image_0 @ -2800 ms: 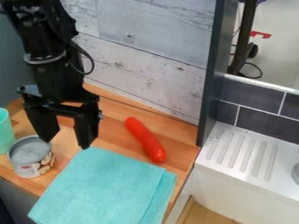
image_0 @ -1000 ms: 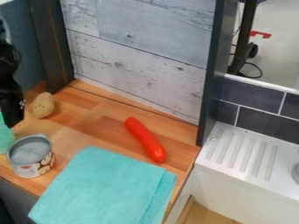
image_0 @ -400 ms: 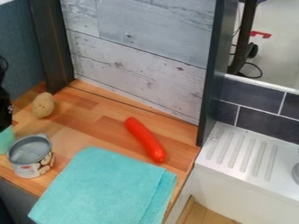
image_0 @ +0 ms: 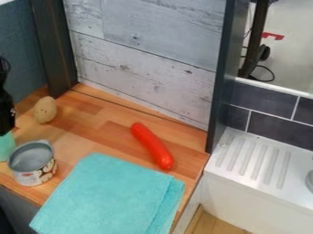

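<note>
Gripper (image_0: 5,127): it is at the left edge of the view, black, and it points down, directly over the cup (image_0: 6,147). Whether it is open, closed or gripping the cup, I cannot tell.
Cup: light green, at the left edge of the counter (image_0: 89,132), partly cut by the view; its upper part is behind the gripper. It is just beside the can, on the can's left in the view.
Can (image_0: 34,171): it stands upright, with grey inside and a printed picture on its side, between the cup and the cloth (image_0: 110,194).
Potato (image_0: 45,109): pale brown, it rests farther back, near the dark post (image_0: 54,55).
Sausage (image_0: 151,145): red, long and a little curved, it lies at a slant on the wood, behind the cloth's right part and well apart from the gripper.
Cloth: turquoise, folded and flat, at the front of the counter.
Wall (image_0: 147,59): grey-white boards, behind the counter.
Sink (image_0: 256,169): white, with ridges on top, at the right, below dark tiles (image_0: 275,125).
</note>
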